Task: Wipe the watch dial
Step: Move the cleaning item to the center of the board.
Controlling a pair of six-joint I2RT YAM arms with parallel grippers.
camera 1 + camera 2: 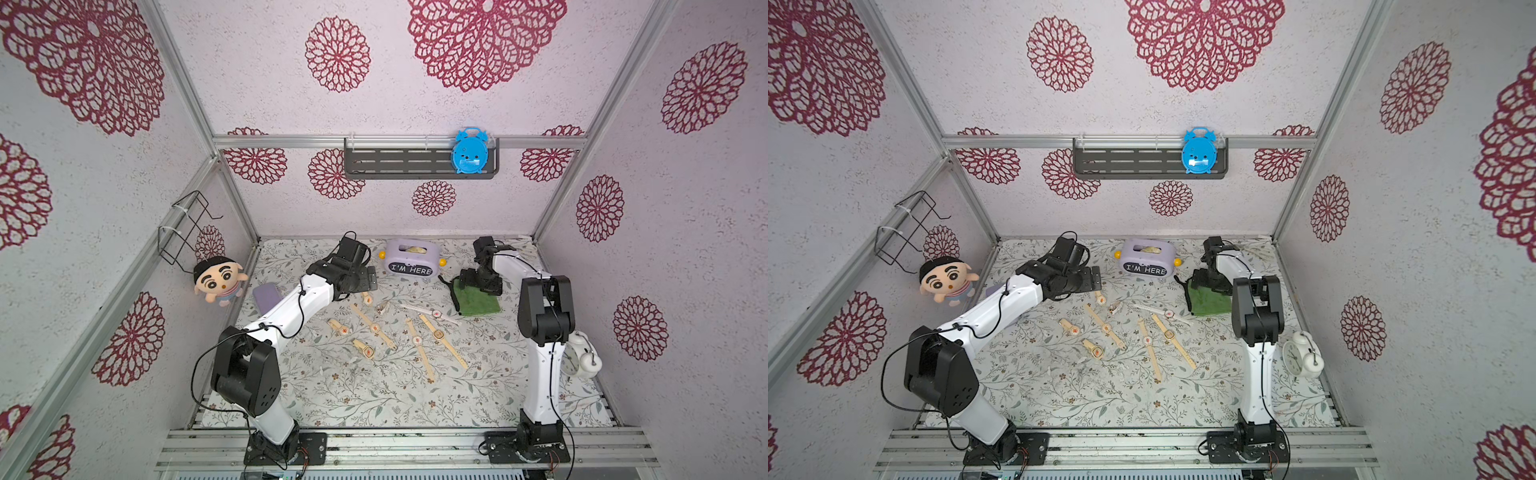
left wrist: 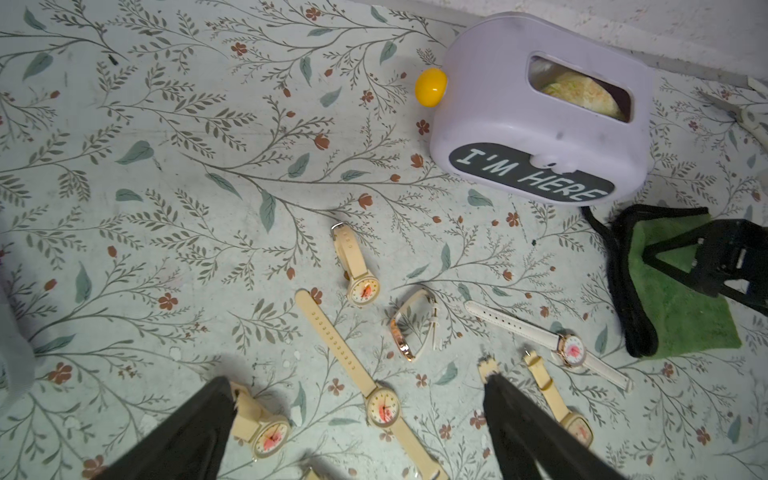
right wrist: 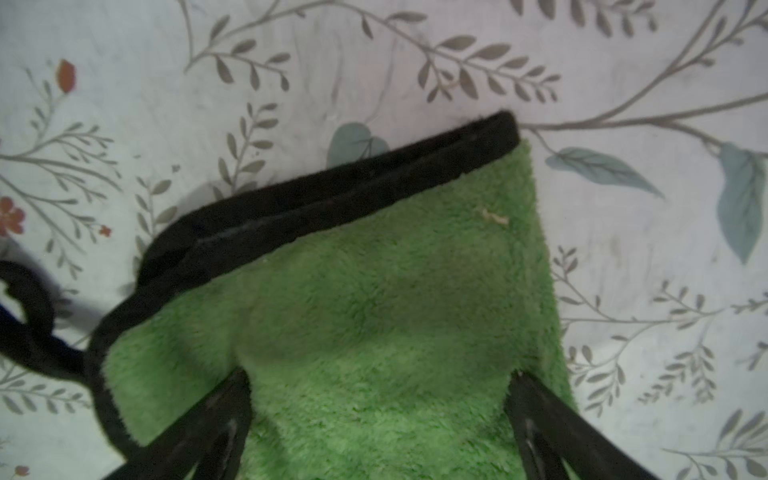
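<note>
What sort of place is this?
Likely a robot test booth dressed as a room: aluminium frame holding wallpapered panels, two robot arms bolted at the front, watches scattered on a floral tabletop.

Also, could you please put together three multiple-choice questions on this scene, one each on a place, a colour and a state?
1. Where is the blue alarm clock?
A. On the table
B. On the wall shelf
C. In the wire basket

2. What colour is the cloth under the right gripper?
A. Red
B. Yellow
C. Green with black edging

3. How do the right gripper's jaws stand?
A. Open over the cloth
B. Shut with nothing between them
C. Shut on the cloth

Answers:
1 B, both top views show it standing at the shelf's end.
2 C, the right wrist view shows green pile with a black border.
3 A, both fingers stand wide apart there.
</note>
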